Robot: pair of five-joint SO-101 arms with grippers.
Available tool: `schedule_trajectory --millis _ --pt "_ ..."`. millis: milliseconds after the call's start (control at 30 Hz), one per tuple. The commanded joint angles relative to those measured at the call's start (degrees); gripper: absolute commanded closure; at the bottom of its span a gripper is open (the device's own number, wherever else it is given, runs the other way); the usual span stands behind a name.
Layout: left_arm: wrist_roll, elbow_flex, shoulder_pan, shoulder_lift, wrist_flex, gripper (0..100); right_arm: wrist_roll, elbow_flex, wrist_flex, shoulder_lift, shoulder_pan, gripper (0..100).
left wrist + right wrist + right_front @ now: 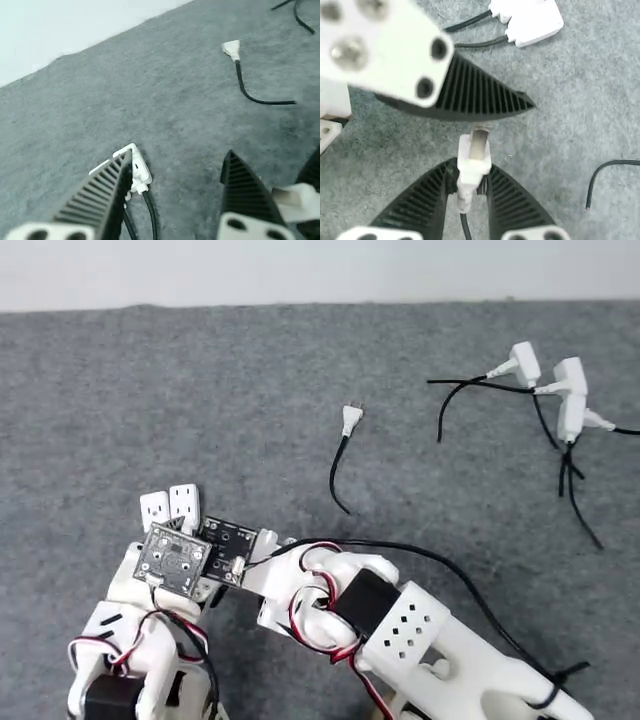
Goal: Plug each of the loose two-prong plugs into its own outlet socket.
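With the right gripper (472, 169) clamped on a plug (472, 152) near the sockets (530, 17) and the left gripper (179, 157) spread open beside them, insertion seems in hand; next the plug needs aligning with one socket.

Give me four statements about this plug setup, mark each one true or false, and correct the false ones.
1. The right gripper grips a white plug between its fingers. True.
2. The left gripper is shut on the outlet sockets. False: its fingers stand open, and the sockets lie on the grey mat beside one finger.
3. A loose plug lies on the grey mat, apart from both arms. True.
4. The held plug is seated in a socket. False: its prongs are bare, apart from the sockets.
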Motion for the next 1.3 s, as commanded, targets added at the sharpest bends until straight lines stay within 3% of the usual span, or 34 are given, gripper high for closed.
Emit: schedule_trajectory --millis 0,1267 --pt "-1.1 -2.3 2.9 -1.0 0.4 71 0.4 -4.0 0.1 -1.3 0.1 98.9" --pt "-0.9 9.5 2.6 -1.0 -5.3 71 0.3 -14.2 8.8 -5.5 3.0 98.9"
